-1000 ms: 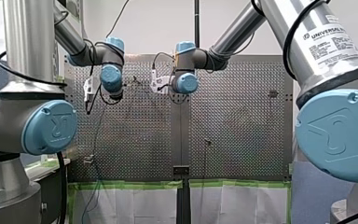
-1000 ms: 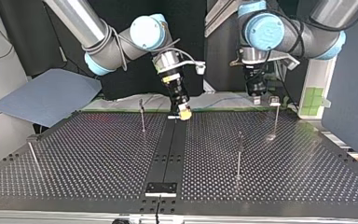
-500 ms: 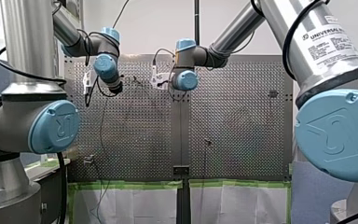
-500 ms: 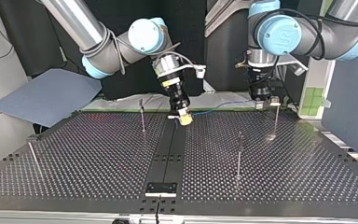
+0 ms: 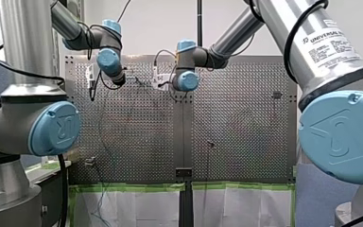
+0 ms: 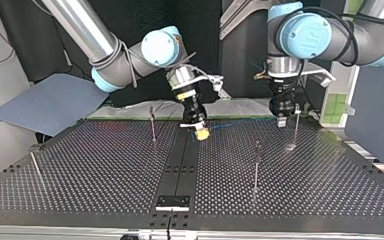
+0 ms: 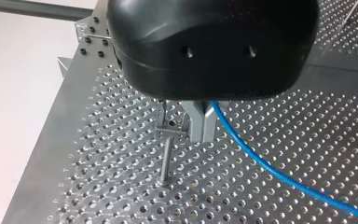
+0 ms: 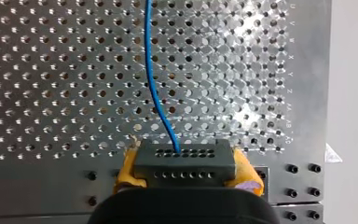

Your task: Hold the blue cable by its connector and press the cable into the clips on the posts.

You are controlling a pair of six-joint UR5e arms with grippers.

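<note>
Top view, near edge: nearest post (image 6: 170, 222) is in view down to its base. Four posts (image 6: 256, 167) are counted in all; clips are too small to be made out there. Mid-table: one grey connector (image 8: 185, 161) is clamped by right gripper (image 6: 202, 134) between two yellow pads (image 8: 247, 170). One blue cable (image 8: 154, 88) is led ahead over table (image 6: 105, 170). Far corner: left gripper (image 7: 201, 135) is closed on cable, just beside corner post (image 7: 166, 158); pinch point is hidden by housing.

Blue cable (image 8: 148, 56); dark grey connector (image 8: 184, 160), hole rows; yellow pads (image 8: 245, 169); silver perforated table (image 8: 51, 70); light blue joint caps (image 6: 161, 46).
</note>
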